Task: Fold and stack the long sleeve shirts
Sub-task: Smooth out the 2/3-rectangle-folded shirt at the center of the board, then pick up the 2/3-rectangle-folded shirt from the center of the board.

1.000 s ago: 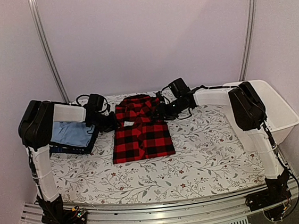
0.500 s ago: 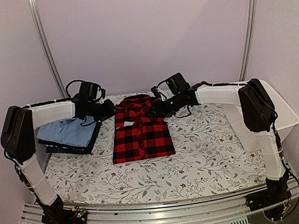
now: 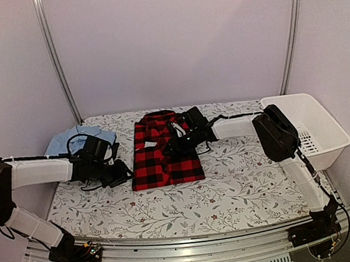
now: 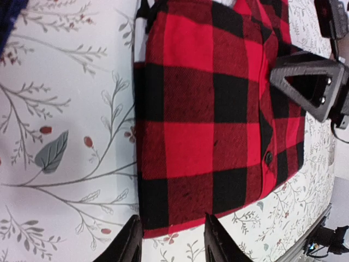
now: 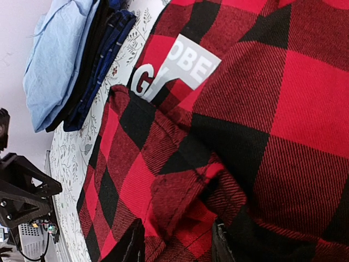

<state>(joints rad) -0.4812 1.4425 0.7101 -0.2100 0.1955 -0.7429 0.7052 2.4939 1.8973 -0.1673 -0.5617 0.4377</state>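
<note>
Working on the folded red-and-black checked flannel shirt (image 3: 179, 168), flat on the floral-printed tabletop (image 3: 230, 181). Left gripper (image 4: 173, 240) low at that shirt's near-left corner, fingers part-way apart astride the hem, holding nothing. Right gripper (image 5: 175, 243) over the shirt's middle, half spread about a raised fold; impossible to say whether pinching. Left of the flannel, a light blue collared shirt (image 3: 69, 141) atop a dark navy garment (image 5: 103, 60). Probably next: gripping the flannel. Slide under all layers, close both sides together, raise level.
</note>
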